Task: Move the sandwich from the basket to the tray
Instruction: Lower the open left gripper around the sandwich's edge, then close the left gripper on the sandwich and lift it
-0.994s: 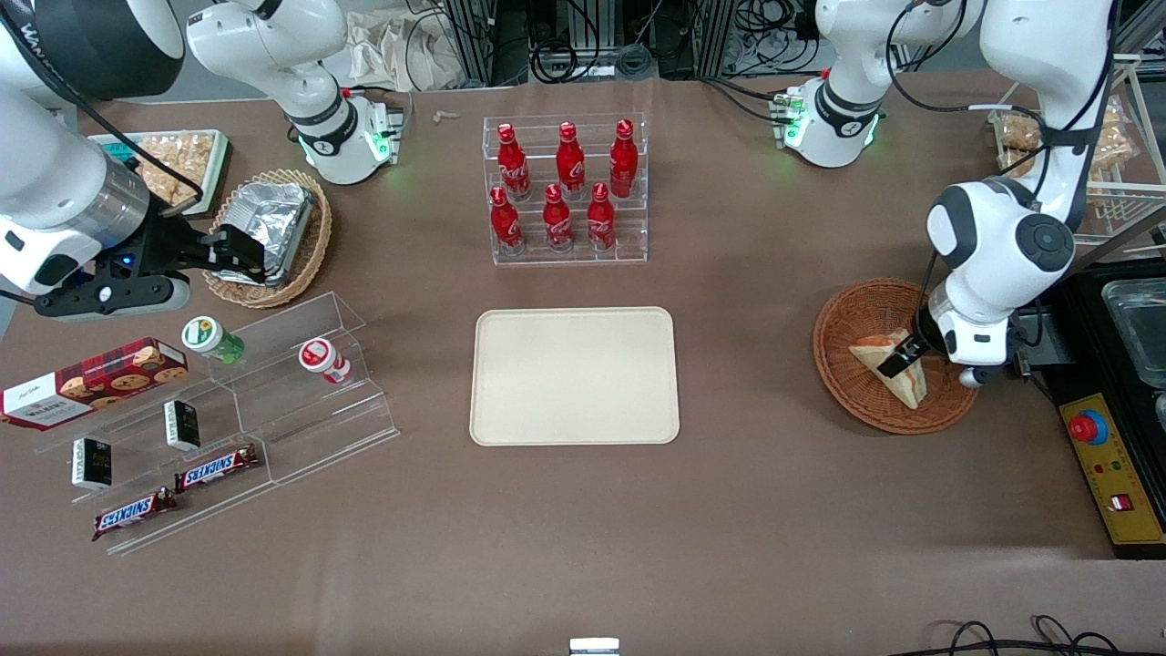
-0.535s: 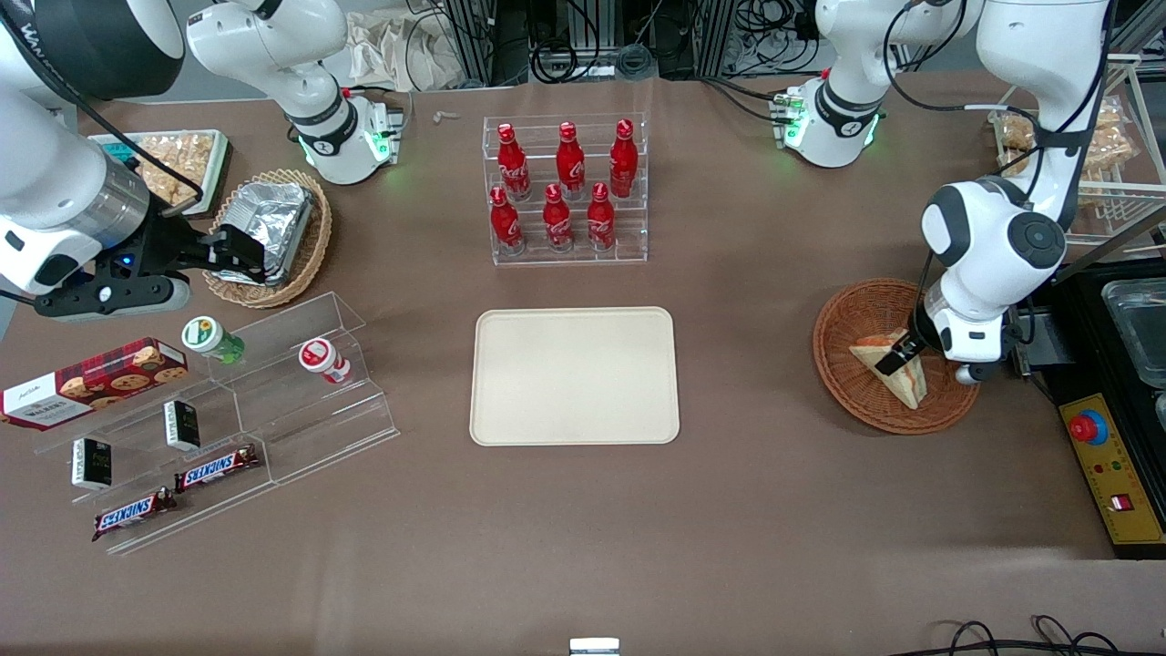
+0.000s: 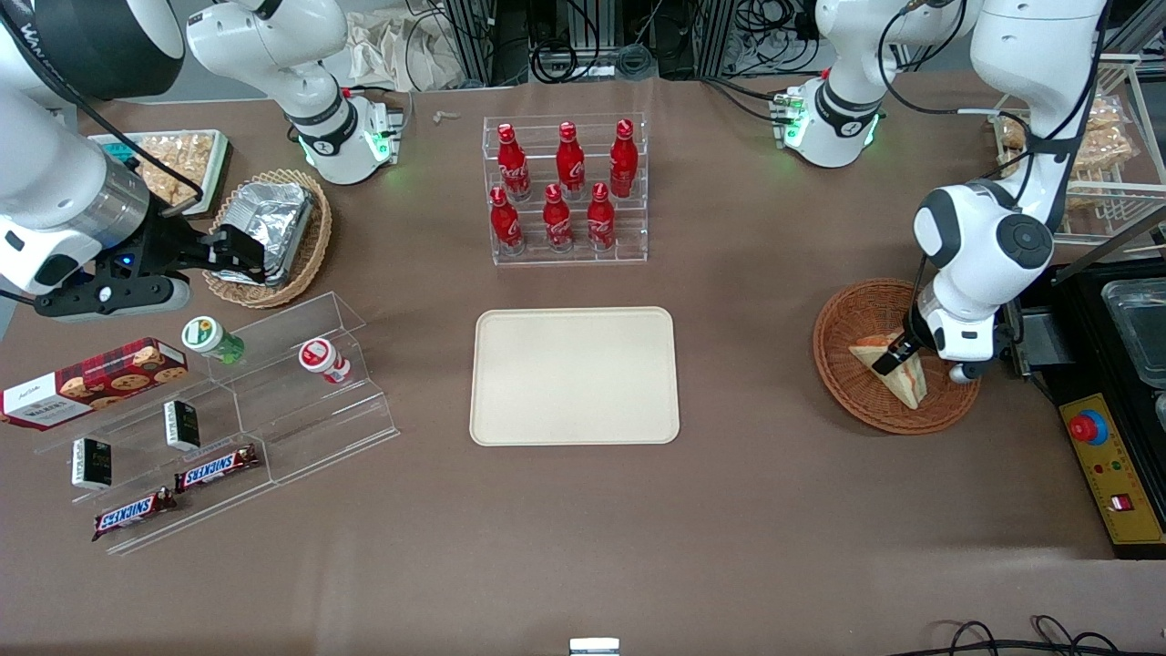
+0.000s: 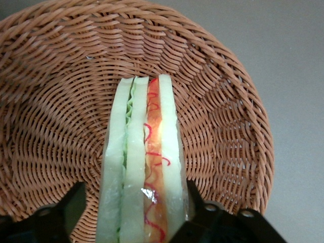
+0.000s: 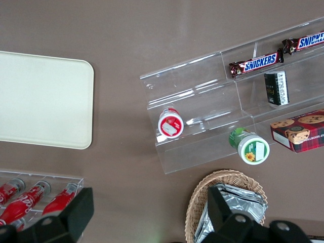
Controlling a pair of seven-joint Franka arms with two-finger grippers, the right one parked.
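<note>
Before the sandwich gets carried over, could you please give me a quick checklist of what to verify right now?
1. Tool at the sandwich, fingers on both sides: ok.
2. Firm grip: not yet; one finger touches, the other finger shows a gap.
3. Sandwich clear of the basket: not ok, it is low inside it.
4. Tray bare to receive it: ok.
5. Bottle rack off the straight path to the tray: ok.

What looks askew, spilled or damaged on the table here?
Nothing is spilled or damaged. The triangular white-bread sandwich stands on edge in the round reddish-brown wicker basket, and the left arm's tool straddles it. The cream rectangular tray lies flat, and the red bottles stand upright in their rack.
</note>
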